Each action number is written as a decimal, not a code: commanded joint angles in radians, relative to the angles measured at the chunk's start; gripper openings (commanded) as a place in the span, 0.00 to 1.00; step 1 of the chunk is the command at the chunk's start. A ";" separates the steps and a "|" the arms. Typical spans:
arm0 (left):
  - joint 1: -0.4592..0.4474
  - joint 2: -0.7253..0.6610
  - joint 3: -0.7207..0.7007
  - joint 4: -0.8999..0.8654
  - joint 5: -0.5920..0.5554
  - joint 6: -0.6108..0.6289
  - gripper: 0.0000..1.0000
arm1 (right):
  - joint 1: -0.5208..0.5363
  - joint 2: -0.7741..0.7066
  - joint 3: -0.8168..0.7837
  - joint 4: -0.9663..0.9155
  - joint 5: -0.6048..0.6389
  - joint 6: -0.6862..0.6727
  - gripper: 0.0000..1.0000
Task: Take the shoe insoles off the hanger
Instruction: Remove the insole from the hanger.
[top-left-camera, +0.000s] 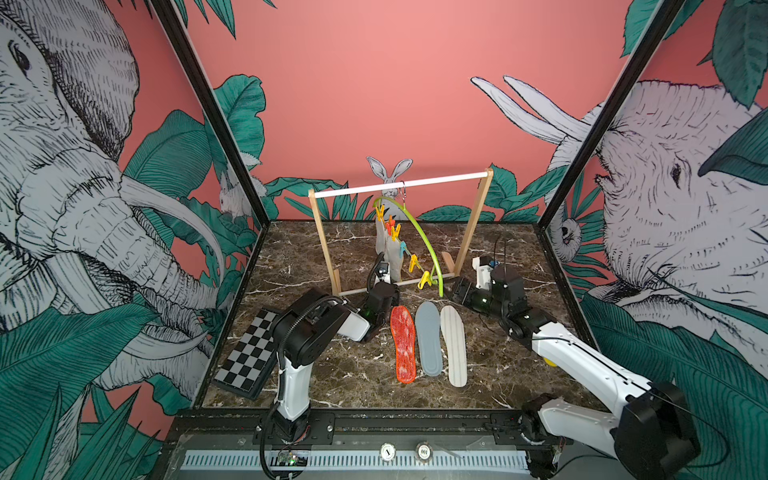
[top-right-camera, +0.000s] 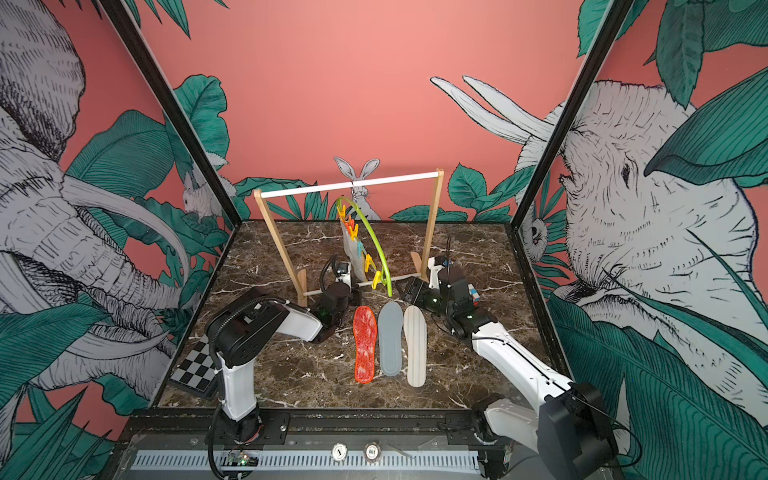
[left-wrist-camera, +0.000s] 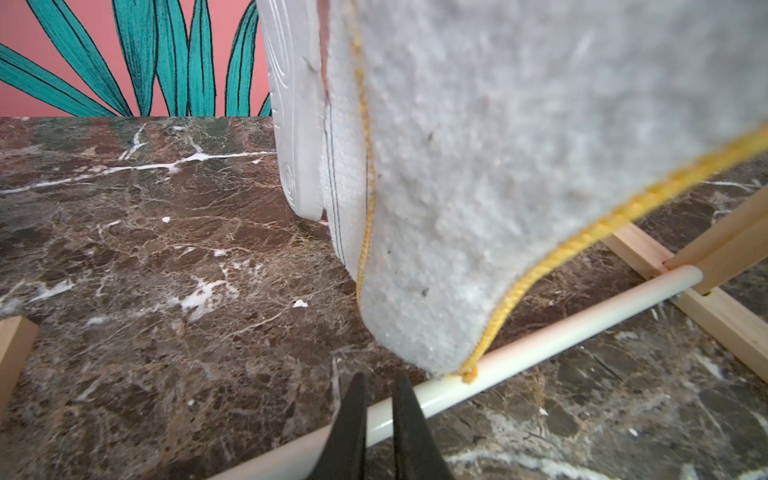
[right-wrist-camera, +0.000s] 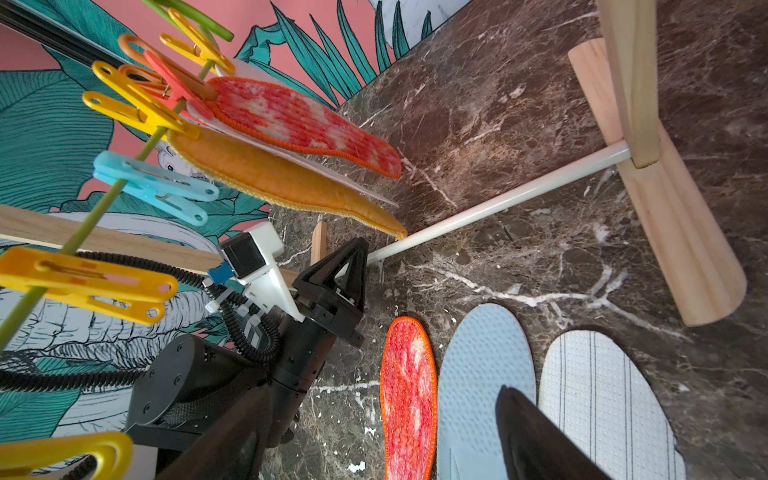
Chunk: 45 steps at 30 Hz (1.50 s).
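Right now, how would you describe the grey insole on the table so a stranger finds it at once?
Find the rack on the table. In front of it three insoles lie side by side. The grey insole is the middle one, between a red insole and a striped insole.

Your red insole (top-left-camera: 403, 344), grey-blue insole (top-left-camera: 429, 338), striped white insole (top-left-camera: 454, 345) flat side by side, other insoles (top-left-camera: 390, 257) hanging pegged on your tilted green hanger (right-wrist-camera: 83, 232)

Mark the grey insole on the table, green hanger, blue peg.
grey insole (top-left-camera: 429, 338), in a top view, mid-pad.
green hanger (top-left-camera: 439, 284), in a top view, arc's lower end.
blue peg (right-wrist-camera: 153, 187), right wrist view, body.
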 joint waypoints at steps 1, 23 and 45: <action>0.007 -0.052 -0.018 0.026 0.012 0.000 0.34 | -0.005 0.017 -0.019 0.056 -0.024 0.013 0.84; -0.012 0.010 0.120 -0.085 -0.090 -0.056 0.85 | -0.005 0.006 -0.058 0.086 -0.025 0.044 0.84; -0.013 -0.028 0.086 -0.089 -0.110 -0.033 0.37 | -0.005 -0.008 -0.055 0.086 -0.030 0.052 0.84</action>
